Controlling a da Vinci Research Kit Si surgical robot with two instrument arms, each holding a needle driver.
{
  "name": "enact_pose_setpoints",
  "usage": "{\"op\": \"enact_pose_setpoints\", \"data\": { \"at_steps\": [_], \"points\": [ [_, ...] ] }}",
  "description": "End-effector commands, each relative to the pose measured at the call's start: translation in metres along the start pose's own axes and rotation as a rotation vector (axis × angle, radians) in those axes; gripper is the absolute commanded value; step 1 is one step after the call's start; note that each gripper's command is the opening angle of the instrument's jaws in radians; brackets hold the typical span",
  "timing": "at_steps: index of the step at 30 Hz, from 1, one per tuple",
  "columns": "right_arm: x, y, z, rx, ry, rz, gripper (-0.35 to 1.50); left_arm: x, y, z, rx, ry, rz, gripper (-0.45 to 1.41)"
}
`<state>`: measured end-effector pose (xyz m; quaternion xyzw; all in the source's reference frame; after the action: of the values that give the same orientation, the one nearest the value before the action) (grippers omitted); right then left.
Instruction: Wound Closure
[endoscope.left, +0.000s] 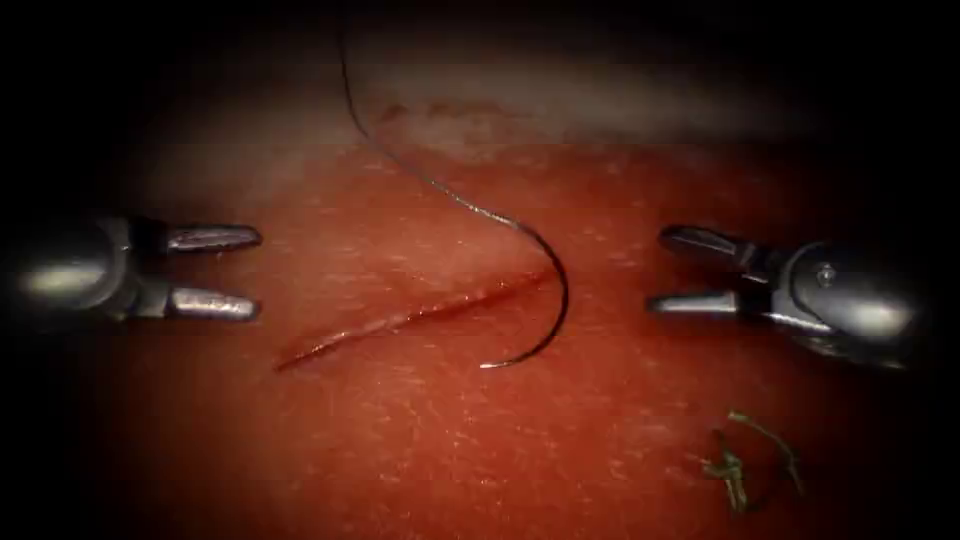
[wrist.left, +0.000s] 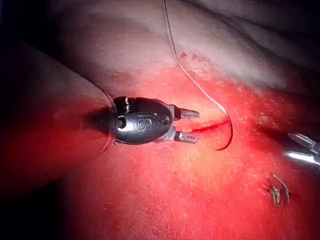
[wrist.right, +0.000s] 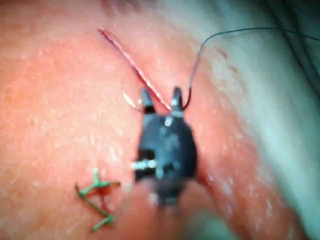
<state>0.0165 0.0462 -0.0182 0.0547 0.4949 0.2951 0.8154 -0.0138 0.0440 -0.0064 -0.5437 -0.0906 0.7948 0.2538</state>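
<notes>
A slanted cut runs across the red tissue. The curved needle lies free on the tissue at the cut's right end, its tip pointing left, held by neither tool. Dark thread trails from its tail up and away to the back. My left tool hovers left of the cut, jaws open and empty. My right tool hovers right of the needle, jaws open, holding nothing. The left wrist view has the left tool facing the needle. In the right wrist view the open right tool sits just short of the cut.
Green cut ends of thread lie on the tissue to the front right, also seen as green thread ends near the right tool's shaft. A paler band of tissue runs along the back.
</notes>
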Motion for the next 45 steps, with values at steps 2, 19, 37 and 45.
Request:
{"op": "enact_pose_setpoints", "data": {
  "at_steps": [2, 19, 37, 45],
  "points": [
    [-0.0004, -0.0003, 0.0007, 0.002, 0.001, 0.001, 0.63, -0.0007, 0.0003, 0.0006, -0.001, 0.000, -0.003, 0.34],
    [-0.0008, -0.0008, 0.0009, 0.000, 0.003, -0.008, 0.75, -0.0004, 0.0015, 0.0013, 0.010, -0.060, 0.004, 0.38],
    [-0.0019, 0.0000, -0.0007, -0.047, -0.053, -0.010, 0.80, 0.0024, 0.0055, 0.0083, 0.039, -0.318, -0.201, 0.47],
    [-0.0022, 0.0000, -0.0005, -0.048, -0.082, -0.023, 0.78, 0.0035, 0.0056, 0.0119, 0.075, -0.457, -0.245, 0.50]
  ]
}}
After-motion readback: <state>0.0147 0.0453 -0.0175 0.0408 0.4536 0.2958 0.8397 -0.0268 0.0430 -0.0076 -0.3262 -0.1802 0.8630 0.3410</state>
